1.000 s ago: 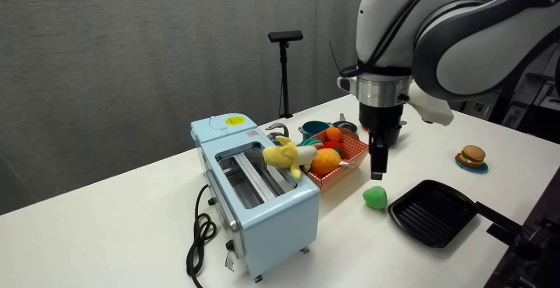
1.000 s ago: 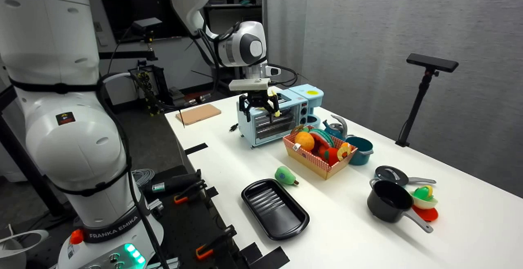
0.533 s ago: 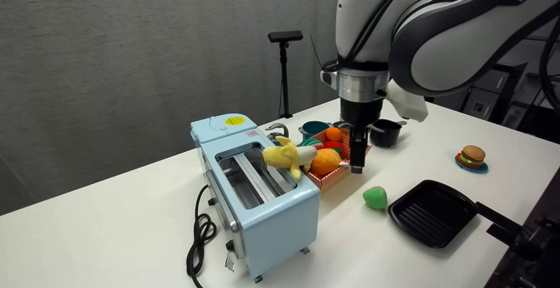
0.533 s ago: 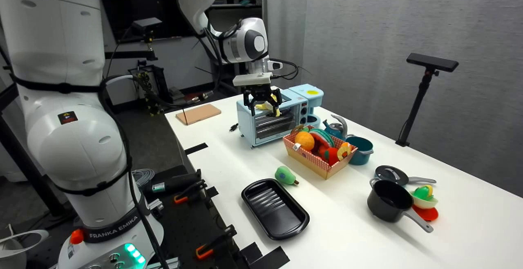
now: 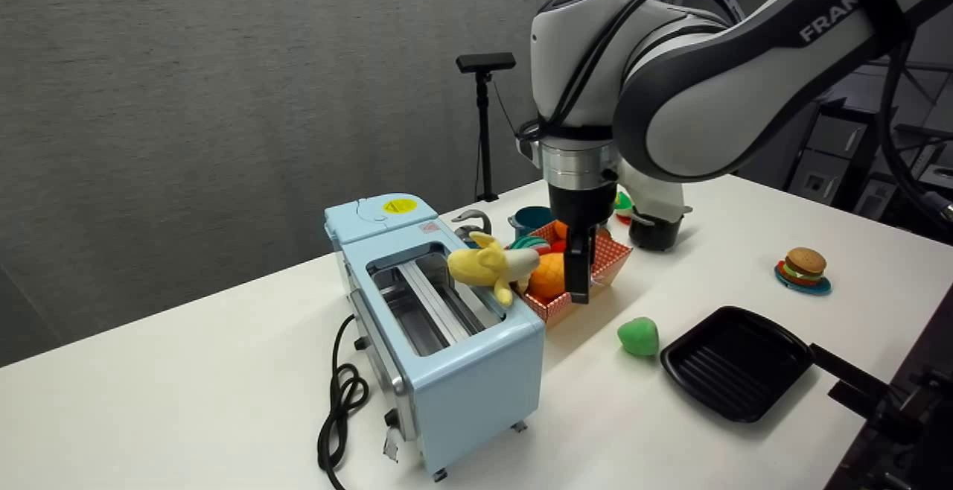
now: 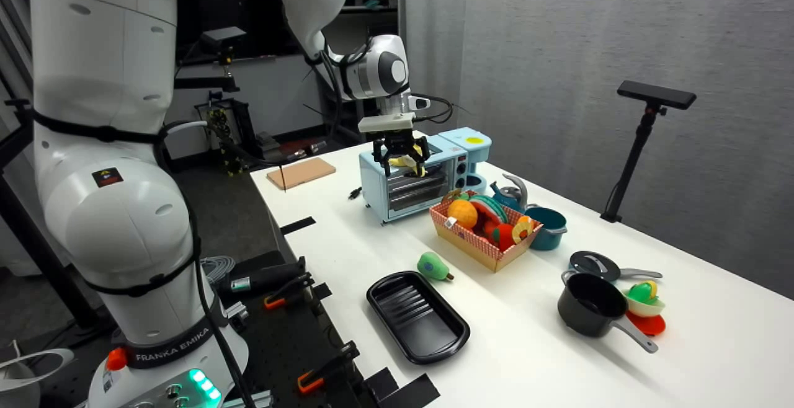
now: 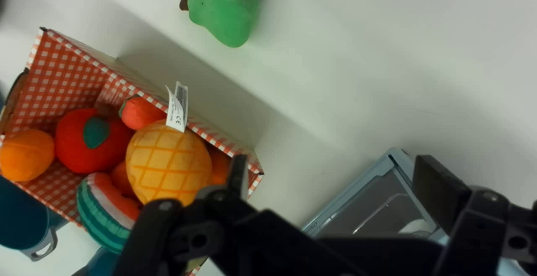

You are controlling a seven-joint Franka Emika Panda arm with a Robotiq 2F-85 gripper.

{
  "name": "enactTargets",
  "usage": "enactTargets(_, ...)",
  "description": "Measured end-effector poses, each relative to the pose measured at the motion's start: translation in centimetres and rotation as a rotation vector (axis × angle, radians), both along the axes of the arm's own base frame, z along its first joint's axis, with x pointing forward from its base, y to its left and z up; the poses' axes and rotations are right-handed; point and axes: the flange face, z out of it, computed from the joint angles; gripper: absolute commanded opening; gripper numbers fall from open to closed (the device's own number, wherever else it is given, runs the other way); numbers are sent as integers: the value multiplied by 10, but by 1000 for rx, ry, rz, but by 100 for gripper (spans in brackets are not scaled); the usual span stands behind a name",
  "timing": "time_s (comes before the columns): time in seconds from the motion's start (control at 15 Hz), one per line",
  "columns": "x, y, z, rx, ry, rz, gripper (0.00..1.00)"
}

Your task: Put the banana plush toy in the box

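Note:
The banana plush toy (image 5: 476, 265) is yellow with a pale tip and lies on top of the light-blue toaster (image 5: 476, 393), over the edge of its top opening. In an exterior view the banana (image 6: 403, 162) shows partly behind my gripper (image 6: 405, 171). Only its pale tip shows in the wrist view. The orange-red checked box (image 5: 612, 258) stands beside the toaster and holds several plush fruits; it also shows in the wrist view (image 7: 67, 68). My gripper (image 5: 578, 298) is open and empty, pointing down, above the table near the box and toaster. Its fingers (image 7: 333, 169) are wide apart.
A green plush pear (image 7: 228, 11) and a black square pan (image 6: 419, 318) lie in front of the box. A teal pot (image 6: 546, 228) and kettle (image 6: 510, 196) stand behind it. A black pot (image 6: 592, 306) and a toy burger (image 5: 804, 266) are farther off.
My gripper has moved toward the toaster and the banana, leftward in an exterior view, and stayed open. The banana, the box and the other objects have not moved.

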Motion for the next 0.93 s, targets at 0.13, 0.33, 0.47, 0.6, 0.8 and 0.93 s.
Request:
enactTargets(0.13, 7, 2, 7, 1, -8, -4, 100)
enactTargets(0.33, 16, 6, 19, 1, -20, -8, 100)
enactTargets(0.47, 20, 10, 25, 3, -28, -7, 100)
enactTargets(0.6, 24, 15, 28, 2, -29, -4, 100)
enactTargets(0.8, 30, 25, 29, 2, -30, 3, 100)
enactTargets(0.93, 34, 31, 28, 4, -31, 9, 100)
